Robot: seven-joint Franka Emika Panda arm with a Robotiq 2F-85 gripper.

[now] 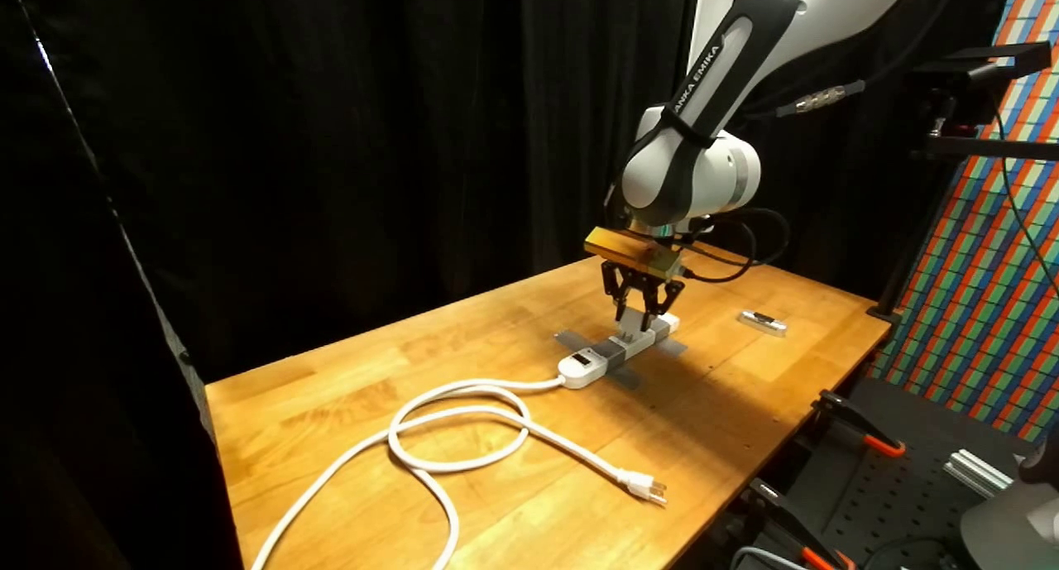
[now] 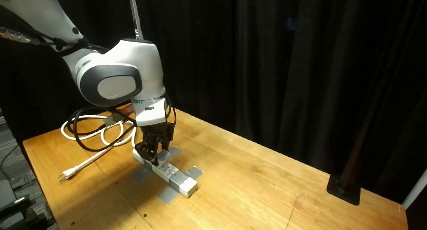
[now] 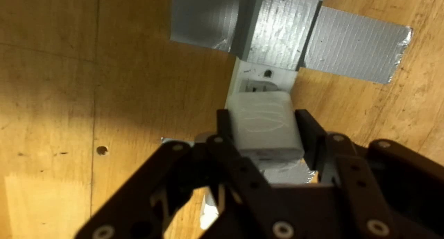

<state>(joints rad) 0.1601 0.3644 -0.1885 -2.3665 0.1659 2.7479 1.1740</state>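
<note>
At twelve o'clock in the wrist view, duct tape [image 3: 282, 32] apparently anchors the power strip [image 3: 284, 78]; the pincer [image 3: 265, 122] clasps a white power adapter [image 3: 265, 126] sideways, likely keeping its underside clear.

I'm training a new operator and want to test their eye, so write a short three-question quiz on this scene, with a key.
1. What do the jaws hold?
2. True or false: the white cord lies in loops on the wooden table.
3. Fill in: strips of grey ____ cross over the power strip and onto the table.

Key:
1. A white block, likely a plug-in adapter, pinched from two sides.
2. True.
3. Tape.
</note>
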